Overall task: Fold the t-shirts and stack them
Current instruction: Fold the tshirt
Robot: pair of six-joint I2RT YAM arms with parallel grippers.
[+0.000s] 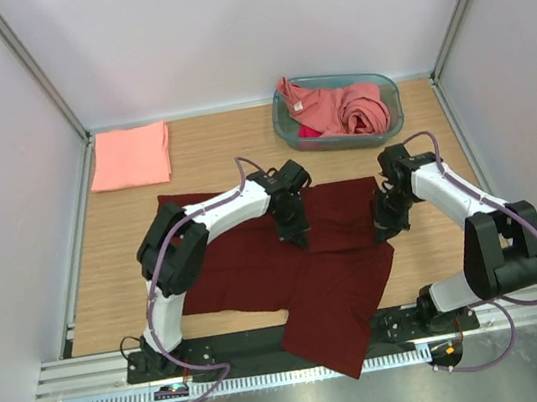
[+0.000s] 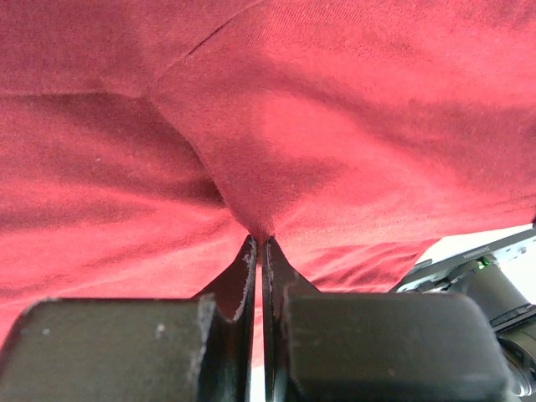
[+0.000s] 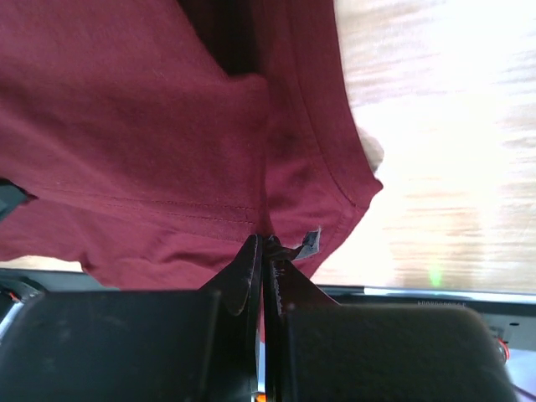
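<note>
Clamped tight, left hand [image 2: 258, 241] and right hand [image 3: 263, 241] pinch the maroon t-shirt [image 1: 341, 281].

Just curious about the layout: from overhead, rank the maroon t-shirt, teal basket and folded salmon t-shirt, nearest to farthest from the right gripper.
1. The maroon t-shirt, pinched in the right gripper.
2. The teal basket, just beyond, at the back.
3. The folded salmon t-shirt, back-left corner.

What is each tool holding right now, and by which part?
Both hold the maroon t-shirt: the left tool pinches a fold mid-cloth, the right tool pinches its hemmed edge.
</note>
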